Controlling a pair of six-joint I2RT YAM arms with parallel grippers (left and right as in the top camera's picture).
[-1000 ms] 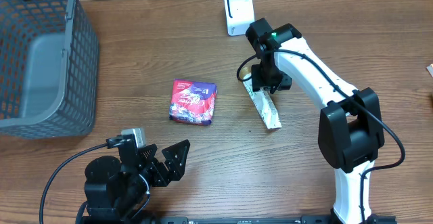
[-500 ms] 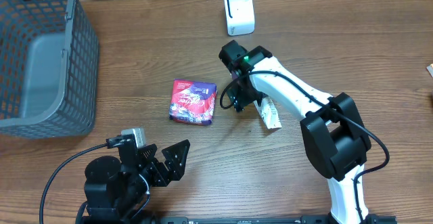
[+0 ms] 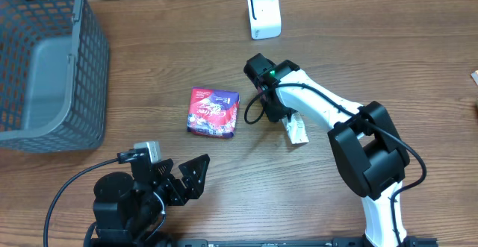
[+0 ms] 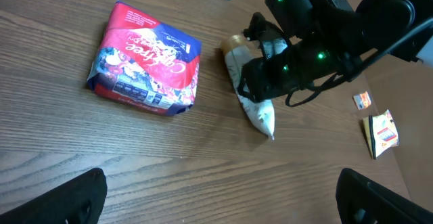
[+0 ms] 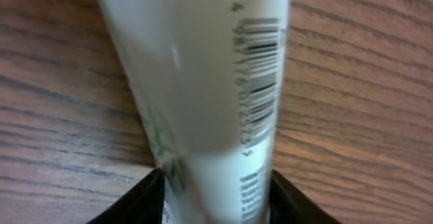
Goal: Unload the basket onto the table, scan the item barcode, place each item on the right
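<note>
The item is a white tube lying on the wooden table right of centre, its barcode facing my right wrist camera. My right gripper is down over the tube's upper end. In the right wrist view its black fingers are on both sides of the tube, but it is not yet shut on it. The white scanner stands at the table's back edge, well away from the tube. My left gripper hangs wide open near the front edge, holding nothing.
A pink and purple Carefree packet lies just left of the tube. A grey wire basket fills the back left corner. Two small orange sachets lie to the right of the right arm.
My right gripper has moved from near the scanner down and left over the tube, and is now closing onto the tube. The tube shifted slightly. The left arm stayed put.
</note>
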